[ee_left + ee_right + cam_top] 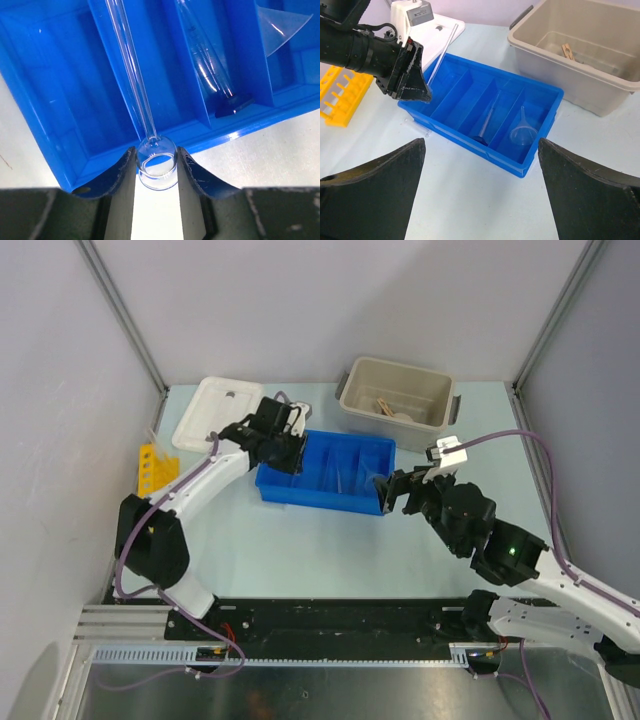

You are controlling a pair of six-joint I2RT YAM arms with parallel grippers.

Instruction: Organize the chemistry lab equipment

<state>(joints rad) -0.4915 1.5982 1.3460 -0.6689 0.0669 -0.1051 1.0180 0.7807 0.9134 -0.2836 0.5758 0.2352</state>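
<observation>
A: Your left claw (156,156)?
B: Clamped on one end of the tube (132,75), at the tray's (275,490) nine o'clock end.
A: Your right claw (481,143)?
B: Spread wide apart, empty, at the tray's three o'clock end.

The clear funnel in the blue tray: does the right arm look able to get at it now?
Probably yes. The open right gripper faces the funnel and nothing stands between them.
</observation>
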